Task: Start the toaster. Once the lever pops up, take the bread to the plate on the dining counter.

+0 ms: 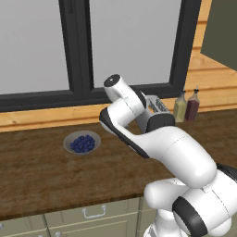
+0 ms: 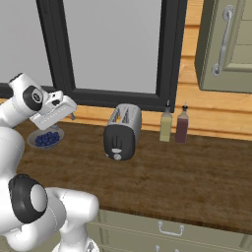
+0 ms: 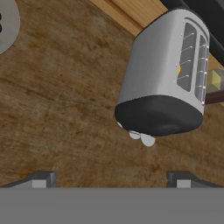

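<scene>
The rounded silver-grey toaster (image 2: pixel 122 132) with its glossy dark end panel stands on the grained wooden worktop (image 2: pixel 187 172), just left of two condiment bottles (image 2: pixel 173 125); the two-finger gripper (image 3: pixel 111 179) hovers to the left of it, jaws spread wide and empty

Nothing readable anywhere here, honestly. The small rounded silver-grey toaster (image 2: pixel 122 132) has a blank dark end panel (just a pale lever and knob), and the two condiment bottles (image 2: pixel 173 125) carry no legible labels.
</scene>
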